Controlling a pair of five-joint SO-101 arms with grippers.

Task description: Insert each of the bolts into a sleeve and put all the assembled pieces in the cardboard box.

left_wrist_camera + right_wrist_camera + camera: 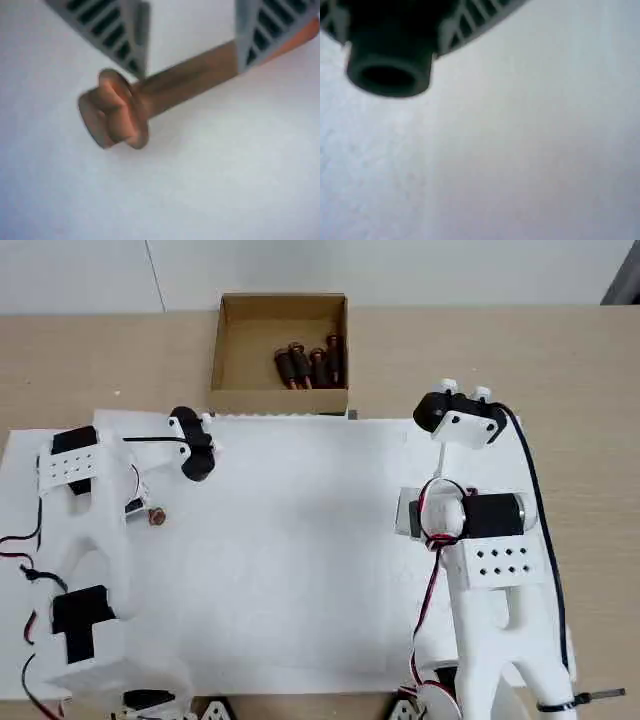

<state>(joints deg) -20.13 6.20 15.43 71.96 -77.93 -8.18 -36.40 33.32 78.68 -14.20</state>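
The box [283, 400], with finished pieces [310, 365] inside, sits well beyond both grippers, so what looks like the last pair faces a long carry in which a loosely seated bolt could slide out. The right gripper [410, 22] is closed around the black sleeve [390, 72], whose open mouth juts past its tips over the mat [300, 540]; any tilt in that hold would put the bore off-axis. The bolt [150, 100] lies slantwise across the left gripper [190, 35], head sticking out to one side. Whether it is actually clamped cannot be told, so it may swivel or drop when pushed against the sleeve.
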